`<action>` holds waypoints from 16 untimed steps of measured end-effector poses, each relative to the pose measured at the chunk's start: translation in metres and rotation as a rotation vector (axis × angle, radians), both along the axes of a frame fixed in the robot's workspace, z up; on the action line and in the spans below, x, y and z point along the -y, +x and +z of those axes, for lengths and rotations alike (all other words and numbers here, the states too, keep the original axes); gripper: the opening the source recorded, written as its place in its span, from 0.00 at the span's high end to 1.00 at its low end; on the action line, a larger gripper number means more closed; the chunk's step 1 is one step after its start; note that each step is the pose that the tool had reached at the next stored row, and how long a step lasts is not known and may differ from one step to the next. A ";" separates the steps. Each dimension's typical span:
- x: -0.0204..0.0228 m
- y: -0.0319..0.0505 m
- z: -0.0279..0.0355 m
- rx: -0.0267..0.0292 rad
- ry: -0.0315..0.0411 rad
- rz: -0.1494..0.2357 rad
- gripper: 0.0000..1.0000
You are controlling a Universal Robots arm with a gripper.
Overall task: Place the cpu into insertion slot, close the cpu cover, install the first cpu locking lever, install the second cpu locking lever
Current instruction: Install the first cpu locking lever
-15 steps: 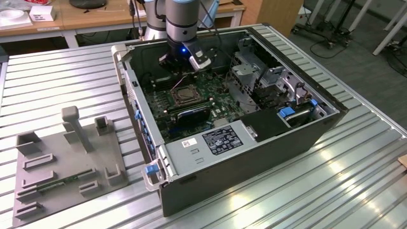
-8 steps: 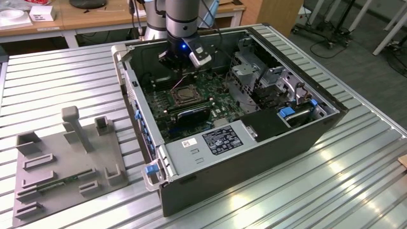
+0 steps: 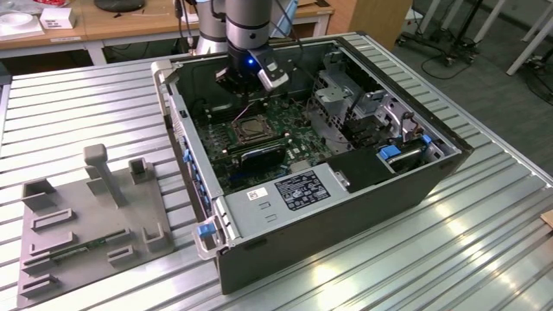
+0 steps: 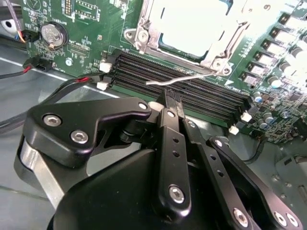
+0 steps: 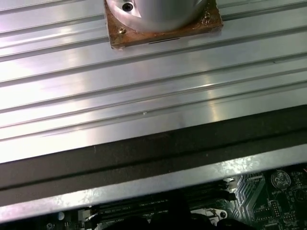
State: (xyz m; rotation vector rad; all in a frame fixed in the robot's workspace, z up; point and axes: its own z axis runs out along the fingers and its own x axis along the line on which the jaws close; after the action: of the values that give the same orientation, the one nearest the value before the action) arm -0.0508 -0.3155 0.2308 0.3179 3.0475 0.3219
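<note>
Found the black 2-fingered pincer closed tip to tip, gripping nothing, just beside the thin silvery wire locking lever. Noted the pale square cpu seated in the dark silver-rimmed insertion slot, under the lowered silvery metal cpu cover. Called for a steady push on the wire, lest the tips slide off.

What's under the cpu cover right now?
The pale cpu shows through the cut-out of the cpu cover, which lies over it. What lies beneath the chip itself is covered and cannot be seen.
</note>
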 end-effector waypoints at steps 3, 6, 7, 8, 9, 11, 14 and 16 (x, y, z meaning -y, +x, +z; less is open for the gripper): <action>0.0039 -0.0001 0.0001 0.0004 0.0045 0.000 0.89; 0.0068 -0.0006 0.0001 0.0015 0.0104 0.000 0.89; 0.0072 -0.0008 0.0001 0.0022 0.0118 0.000 0.89; 0.0075 -0.0010 0.0001 0.0026 0.0125 0.000 0.89; 0.0079 -0.0012 0.0001 0.0031 0.0129 0.000 0.89; 0.0091 -0.0019 0.0001 0.0046 0.0133 0.000 0.89; 0.0109 -0.0033 -0.0005 0.0072 0.0140 0.000 0.89; 0.0111 -0.0039 -0.0017 0.0100 0.0153 0.000 0.89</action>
State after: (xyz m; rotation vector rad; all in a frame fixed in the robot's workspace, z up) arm -0.0547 -0.3266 0.2291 0.3161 3.0366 0.3458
